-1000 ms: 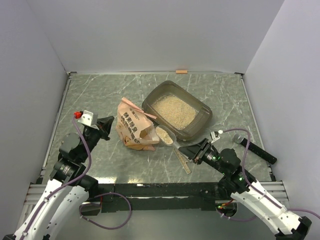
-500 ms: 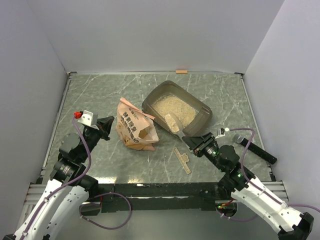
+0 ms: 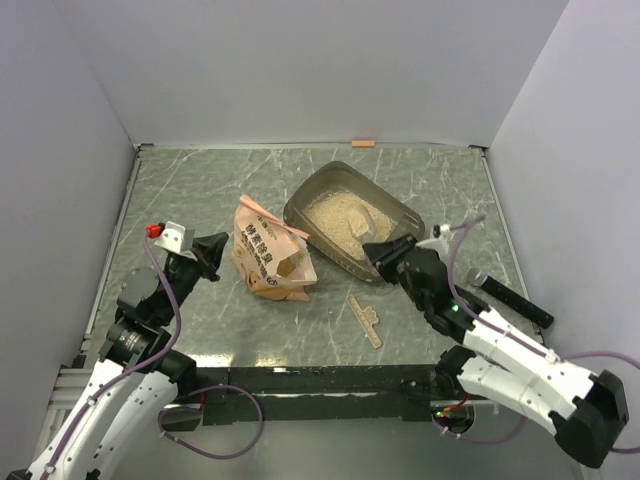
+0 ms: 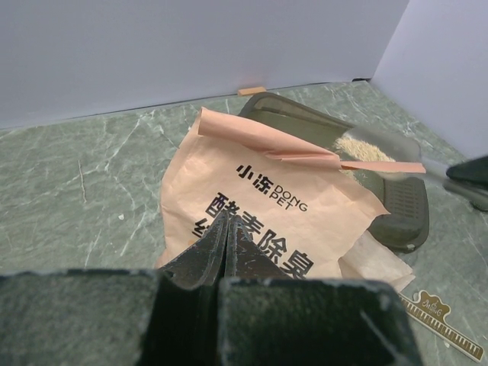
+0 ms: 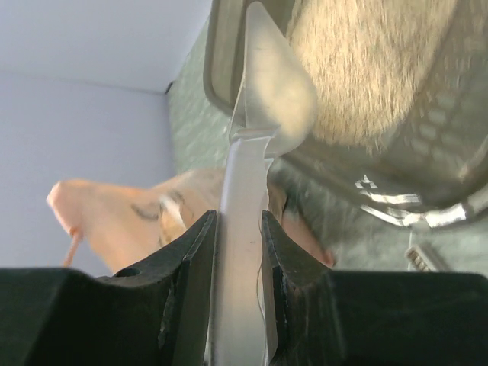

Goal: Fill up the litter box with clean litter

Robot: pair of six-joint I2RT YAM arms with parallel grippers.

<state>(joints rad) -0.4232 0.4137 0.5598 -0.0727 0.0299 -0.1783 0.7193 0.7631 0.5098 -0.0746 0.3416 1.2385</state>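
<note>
**Right tool (image 5: 239, 232) holds scoop (image 5: 268, 95) over litter box (image 4: 402, 204)**

The right tool grips the flat handle of the pale scoop, with one finger pressed on each side. The scoop bowl sits above the clean litter (image 3: 335, 215) inside the litter box, at the far middle of the desk (image 3: 200, 190). The left tool (image 4: 229, 225) is closed on nothing and points at the orange bag (image 3: 268, 255), just left of the box. A tan strip (image 3: 365, 320) lies nearer the arms.

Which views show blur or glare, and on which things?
Right wrist: the litter and orange bag behind the scoop are blurred, white glare on the litter box rim; left wrist: the shut left pincer is dark and soft, bag print sharp; top external: evenly lit, sharp.
</note>
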